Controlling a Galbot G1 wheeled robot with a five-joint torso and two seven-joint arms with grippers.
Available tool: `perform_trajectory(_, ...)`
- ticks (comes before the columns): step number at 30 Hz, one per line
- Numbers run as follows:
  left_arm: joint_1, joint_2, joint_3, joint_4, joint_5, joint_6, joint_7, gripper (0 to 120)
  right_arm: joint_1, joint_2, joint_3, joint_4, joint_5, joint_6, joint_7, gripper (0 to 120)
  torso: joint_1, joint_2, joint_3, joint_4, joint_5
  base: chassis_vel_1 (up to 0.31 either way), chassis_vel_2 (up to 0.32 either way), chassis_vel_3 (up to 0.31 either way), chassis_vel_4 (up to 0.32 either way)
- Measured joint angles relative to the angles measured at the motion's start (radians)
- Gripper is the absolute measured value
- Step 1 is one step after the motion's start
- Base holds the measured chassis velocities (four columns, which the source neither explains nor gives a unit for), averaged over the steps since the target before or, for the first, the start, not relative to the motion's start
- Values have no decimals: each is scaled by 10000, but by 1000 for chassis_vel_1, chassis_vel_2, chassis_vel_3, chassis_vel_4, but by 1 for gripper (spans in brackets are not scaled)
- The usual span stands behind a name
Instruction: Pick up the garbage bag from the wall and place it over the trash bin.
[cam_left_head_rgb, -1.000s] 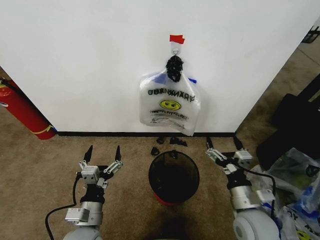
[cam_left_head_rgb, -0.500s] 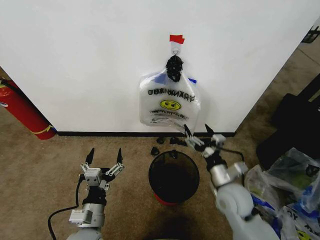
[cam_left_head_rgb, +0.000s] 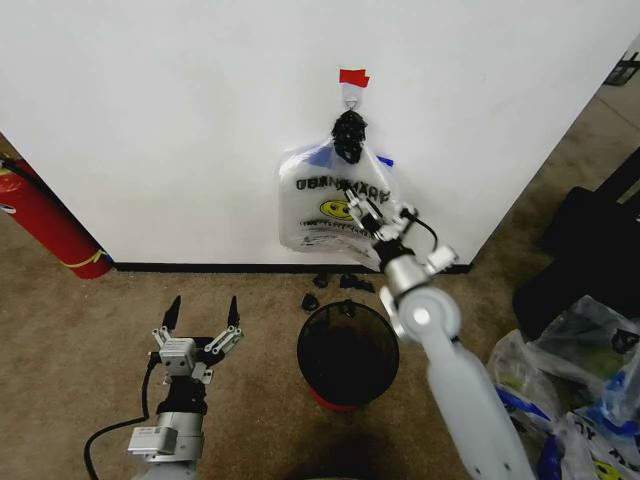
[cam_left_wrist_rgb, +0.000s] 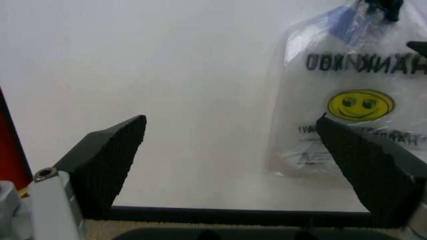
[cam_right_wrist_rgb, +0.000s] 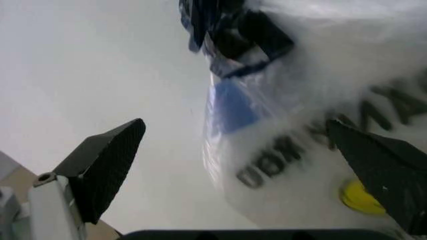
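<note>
I am reaching my right gripper (cam_left_head_rgb: 366, 213), jaws spread wide, against the thin whitish smiley-printed plastic bag (cam_left_head_rgb: 325, 200) hanging mid-frame from the white wall's (cam_left_head_rgb: 180, 120) hook (cam_left_head_rgb: 351, 96), so I can grasp it. My left gripper (cam_left_head_rgb: 200, 318) is idling open at lower left, beside the black wire-mesh trash bin (cam_left_head_rgb: 347, 352) waiting beneath the bag.

Your right gripper (cam_left_head_rgb: 366, 211) was raised with fingers spread, right in front of the bag (cam_left_head_rgb: 325, 200) on the wall (cam_left_head_rgb: 180, 120), with nothing between them. The bin (cam_left_head_rgb: 347, 352) stood directly below, its mouth unblocked. Small black scraps (cam_left_head_rgb: 335, 285) lay between bin and baseboard. A fire extinguisher (cam_left_head_rgb: 50, 225) stood well left of your low, open left gripper (cam_left_head_rgb: 201, 315).
</note>
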Motion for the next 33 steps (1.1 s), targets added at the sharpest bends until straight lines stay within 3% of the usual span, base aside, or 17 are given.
perform_trajectory(4, 56, -51, -79, -19, 0, -53, -31, 100, 792, 247, 11, -668, 204, -13, -19, 98, 0, 0, 0, 0, 0, 0, 0, 0, 0)
perform_trajectory(9, 70, -105, -126, -22, 0, -77, -41, 100, 1087, 247, 25, -898, 21, -9, -59, 86, 0, 0, -1, 0, 0, 0, 0, 0, 0)
perform_trajectory(29, 25, -136, -117, -15, -94, -85, -54, 100, 1481, -195, 53, -1308, -389, 65, -13, 8, -1, 0, -1, 0, 2, 0, 0, 0, 0)
perform_trajectory(33, 26, -142, -127, -30, -128, -96, -59, 100, 1461, -193, 55, -1290, -392, 64, 26, 0, -1, 0, -1, 0, 1, 0, 0, 0, 0)
